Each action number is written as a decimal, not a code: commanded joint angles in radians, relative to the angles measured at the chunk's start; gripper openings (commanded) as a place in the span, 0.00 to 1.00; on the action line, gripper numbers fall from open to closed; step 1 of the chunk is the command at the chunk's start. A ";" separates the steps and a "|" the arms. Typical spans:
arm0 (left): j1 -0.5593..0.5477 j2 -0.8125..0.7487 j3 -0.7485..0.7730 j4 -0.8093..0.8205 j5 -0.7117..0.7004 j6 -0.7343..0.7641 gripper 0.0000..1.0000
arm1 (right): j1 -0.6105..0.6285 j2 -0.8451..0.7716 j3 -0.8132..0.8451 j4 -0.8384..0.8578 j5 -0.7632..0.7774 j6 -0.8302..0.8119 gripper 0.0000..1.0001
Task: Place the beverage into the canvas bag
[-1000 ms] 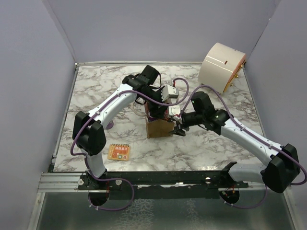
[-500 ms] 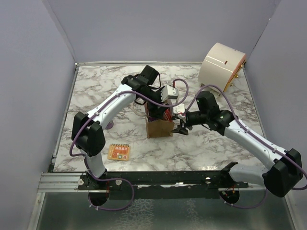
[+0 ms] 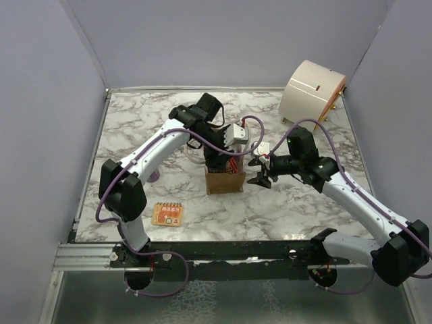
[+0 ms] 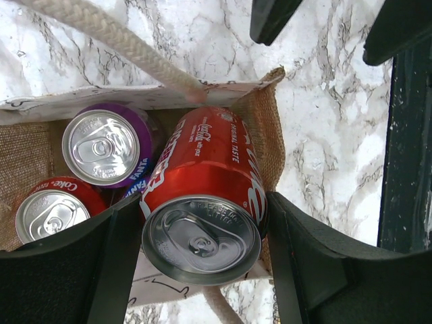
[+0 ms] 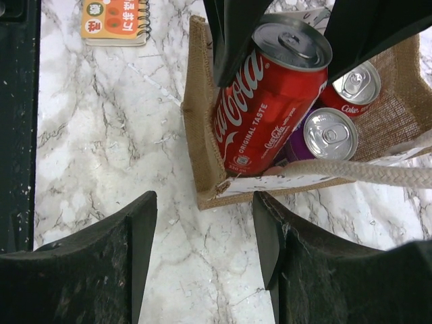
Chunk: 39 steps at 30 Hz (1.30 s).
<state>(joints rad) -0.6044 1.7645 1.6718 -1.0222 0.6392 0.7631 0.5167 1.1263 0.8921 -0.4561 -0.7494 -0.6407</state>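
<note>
The tan-brown canvas bag (image 3: 225,181) stands upright mid-table, also in the left wrist view (image 4: 266,138) and the right wrist view (image 5: 202,121). My left gripper (image 3: 226,158) is shut on a red Coca-Cola can (image 4: 202,196), held tilted with its lower end inside the bag's mouth; the can also shows in the right wrist view (image 5: 266,101). A purple can (image 4: 108,145) and another red can (image 4: 47,209) stand inside the bag. My right gripper (image 3: 262,179) is open and empty, just right of the bag, above the marble.
A large cream drum-shaped container (image 3: 310,91) stands at the back right corner. A small orange spiral notebook (image 3: 167,214) lies at the front left. A cream rope handle (image 4: 101,34) crosses above the bag. Grey walls enclose the table.
My right gripper has drawn back to the right, away from the bag's side. My left gripper has stayed over the bag with the can.
</note>
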 commanded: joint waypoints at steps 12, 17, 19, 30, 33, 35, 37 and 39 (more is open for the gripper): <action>-0.033 -0.033 -0.004 -0.055 -0.101 0.038 0.00 | -0.020 0.000 -0.023 0.025 -0.005 0.020 0.58; -0.051 -0.035 -0.035 -0.037 -0.142 0.053 0.00 | -0.029 0.002 -0.027 0.025 -0.014 0.021 0.58; -0.056 -0.033 -0.041 -0.033 -0.145 0.056 0.00 | -0.030 0.002 -0.027 0.025 -0.029 0.019 0.58; -0.095 -0.006 -0.048 0.001 -0.173 0.056 0.00 | -0.030 0.079 -0.042 0.006 -0.140 -0.005 0.58; -0.097 0.001 -0.045 0.011 -0.172 0.051 0.00 | -0.030 0.096 -0.059 0.044 -0.140 0.028 0.58; -0.098 0.000 -0.049 0.024 -0.165 0.043 0.00 | -0.029 0.099 -0.081 0.087 -0.124 0.055 0.58; -0.098 -0.004 -0.058 0.039 -0.157 0.037 0.00 | -0.030 0.107 -0.097 0.122 -0.100 0.087 0.58; -0.099 -0.009 -0.070 0.050 -0.150 0.036 0.00 | -0.029 0.121 -0.102 0.149 -0.083 0.117 0.58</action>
<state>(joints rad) -0.6895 1.7710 1.6154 -1.0187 0.4667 0.7979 0.4892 1.2171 0.8169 -0.3874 -0.8577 -0.6067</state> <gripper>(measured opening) 0.681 0.583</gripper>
